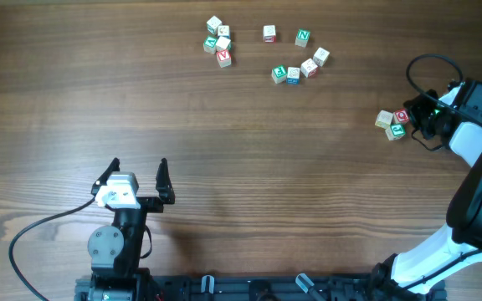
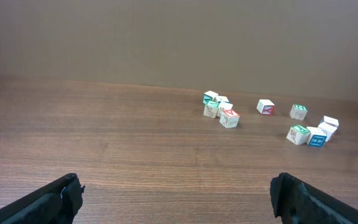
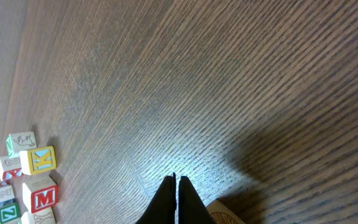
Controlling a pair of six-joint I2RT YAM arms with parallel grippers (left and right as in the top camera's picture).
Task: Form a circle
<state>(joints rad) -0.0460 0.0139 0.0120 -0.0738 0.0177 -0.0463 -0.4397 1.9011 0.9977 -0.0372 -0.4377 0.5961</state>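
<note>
Small lettered wooden blocks lie in loose groups on the far half of the table: a left clump (image 1: 218, 42), a single block (image 1: 269, 33), a green-lettered block (image 1: 303, 37) and a short arc (image 1: 299, 70). Three more blocks (image 1: 394, 122) sit at the far right. My right gripper (image 1: 416, 110) is shut and empty, its tip right beside those three. In the right wrist view the shut gripper (image 3: 176, 182) hovers over bare wood with a tan block (image 3: 226, 215) just right of it. My left gripper (image 1: 139, 171) stands open and empty near the front, far from every block.
In the left wrist view the open gripper (image 2: 176, 194) frames bare wood, with the block groups (image 2: 220, 109) far ahead. A yellow K block (image 3: 40, 158) and a red M block (image 3: 42, 196) show at the right wrist view's left edge. A black cable (image 1: 32, 236) trails front left.
</note>
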